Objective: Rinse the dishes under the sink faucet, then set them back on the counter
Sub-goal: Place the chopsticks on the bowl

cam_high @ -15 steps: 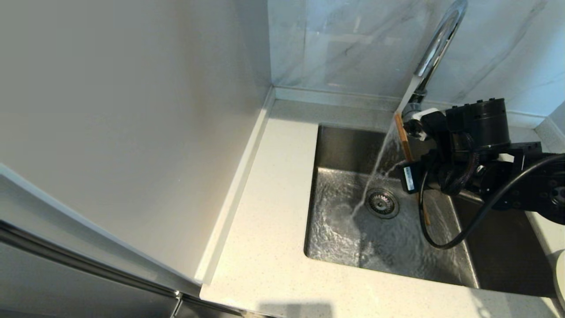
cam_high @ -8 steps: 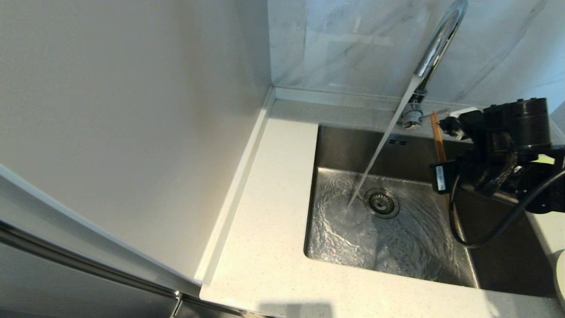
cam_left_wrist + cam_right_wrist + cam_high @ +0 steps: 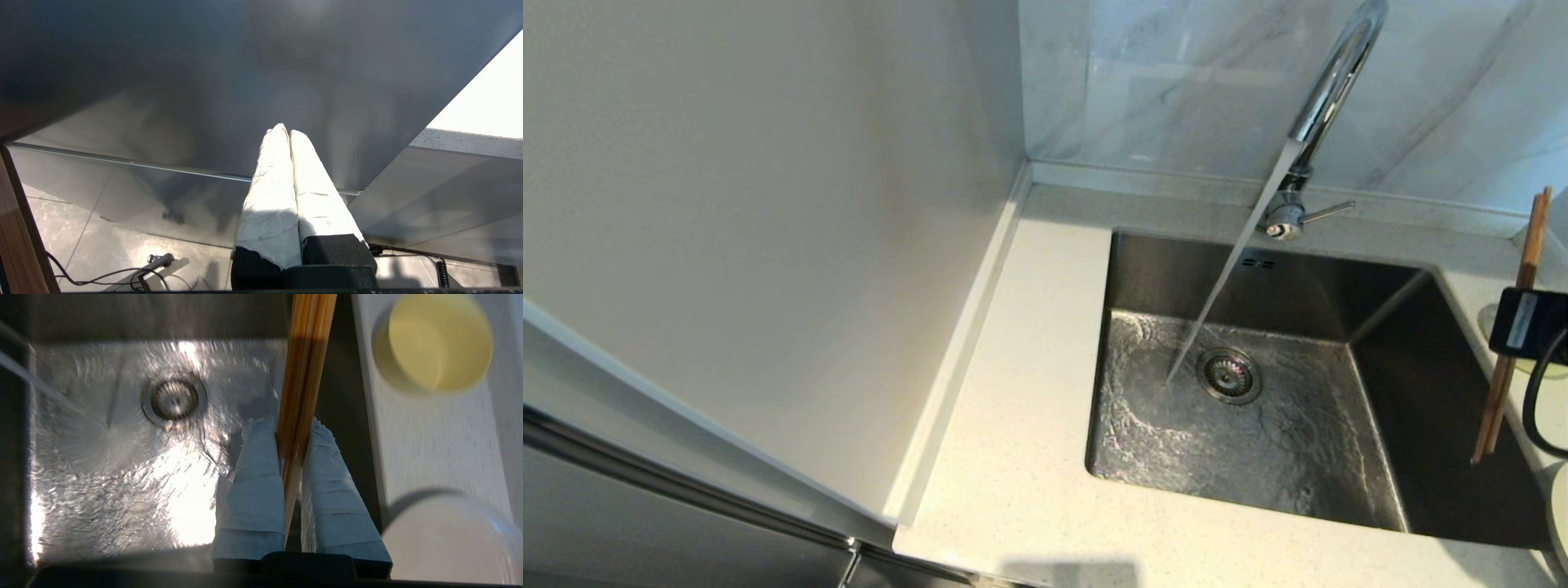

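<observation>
While water runs from the tall chrome gooseneck faucet, my right gripper clamps the pair of thin brown wooden chopsticks above the steel sink's right wall. To set them down well, I'd clear the off-white speckled counter's rim, then lower them flat. Bare room lies between the small pale-yellow round bowl and cream-white round plate. My left gripper hangs parked, fingers pressed together.
</observation>
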Tool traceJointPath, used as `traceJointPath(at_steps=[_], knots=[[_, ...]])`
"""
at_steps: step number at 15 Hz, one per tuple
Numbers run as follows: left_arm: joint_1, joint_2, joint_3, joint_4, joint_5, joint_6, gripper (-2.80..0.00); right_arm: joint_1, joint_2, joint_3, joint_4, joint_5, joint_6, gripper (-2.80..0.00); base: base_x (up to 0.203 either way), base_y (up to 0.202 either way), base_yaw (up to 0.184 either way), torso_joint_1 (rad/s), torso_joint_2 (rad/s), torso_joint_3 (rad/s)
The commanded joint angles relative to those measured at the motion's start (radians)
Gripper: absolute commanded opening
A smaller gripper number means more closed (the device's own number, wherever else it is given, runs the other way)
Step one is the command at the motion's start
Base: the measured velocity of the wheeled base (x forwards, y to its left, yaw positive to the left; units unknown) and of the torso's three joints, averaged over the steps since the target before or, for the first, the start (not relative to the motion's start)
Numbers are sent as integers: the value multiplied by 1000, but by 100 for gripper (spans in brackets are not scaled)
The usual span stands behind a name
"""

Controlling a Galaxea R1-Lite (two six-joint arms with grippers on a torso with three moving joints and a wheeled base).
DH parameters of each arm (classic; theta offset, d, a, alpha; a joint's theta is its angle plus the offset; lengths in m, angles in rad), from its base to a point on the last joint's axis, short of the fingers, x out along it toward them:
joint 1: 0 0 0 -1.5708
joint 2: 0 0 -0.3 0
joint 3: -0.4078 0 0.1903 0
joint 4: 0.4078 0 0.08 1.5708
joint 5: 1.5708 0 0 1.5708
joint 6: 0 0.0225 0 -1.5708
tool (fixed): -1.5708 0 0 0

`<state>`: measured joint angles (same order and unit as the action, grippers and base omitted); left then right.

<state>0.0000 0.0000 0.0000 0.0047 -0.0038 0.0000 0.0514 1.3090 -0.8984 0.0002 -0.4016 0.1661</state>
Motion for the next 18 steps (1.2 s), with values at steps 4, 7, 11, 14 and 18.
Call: traceJointPath(at_steps=[4,7,11,14,18], knots=[[0,0,0,0,1,0,-280,-77,-36,-36,61,-2,-95,-280,0,0,0,0,0,0],[0,0,0,0,1,0,-280,-186,34,-352,240,-5,-377,-280,0,0,0,0,0,0],[0,0,0,0,1,0,-280,-298,238,-623,283,-44,-755,-280,0,0,0,0,0,0],[0,0,0,0,-1,0,-280,-321,392,-785,286,-63,-858,-280,0,0,0,0,0,0],[0,0,0,0,0,0,-280,-364,471,-848,276,-73,-1076,-280,0,0,0,0,0,0]])
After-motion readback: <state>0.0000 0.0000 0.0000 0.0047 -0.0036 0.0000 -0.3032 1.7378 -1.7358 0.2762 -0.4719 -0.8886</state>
